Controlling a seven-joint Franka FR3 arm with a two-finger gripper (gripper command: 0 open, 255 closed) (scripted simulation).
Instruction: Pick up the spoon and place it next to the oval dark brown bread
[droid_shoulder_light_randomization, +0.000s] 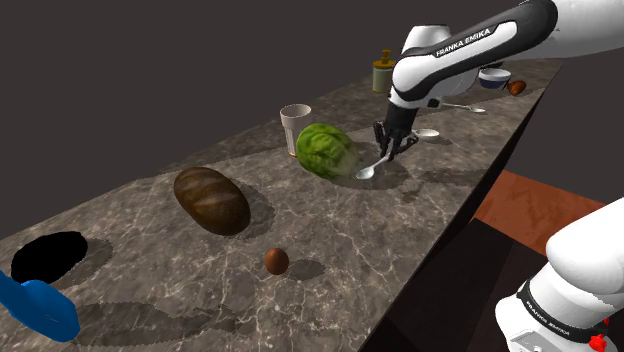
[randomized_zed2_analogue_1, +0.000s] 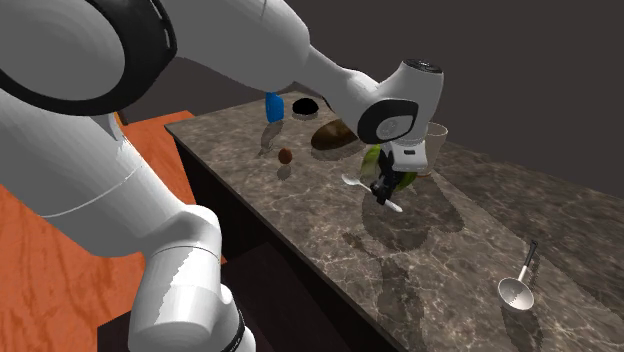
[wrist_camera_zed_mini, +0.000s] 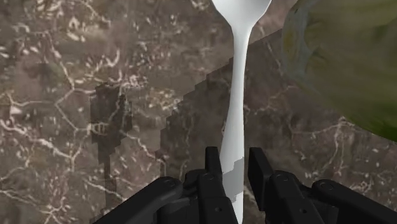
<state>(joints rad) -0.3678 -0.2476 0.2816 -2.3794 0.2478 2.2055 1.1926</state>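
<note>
Pincer (droid_shoulder_light_randomization: 388, 150): pinching spoon (droid_shoulder_light_randomization: 367, 171) at handle end, leaving bowl free beside lettuce (droid_shoulder_light_randomization: 324, 150), centre right; holding low for carrying to bread (droid_shoulder_light_randomization: 211, 200), at frame centre left.

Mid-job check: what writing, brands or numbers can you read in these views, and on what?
"FRANKA EMIKA": white on black, on the forearm.
Lettering on the black band of the lower link: too small to read for sure.
No text on the spoon in the claw.
</note>
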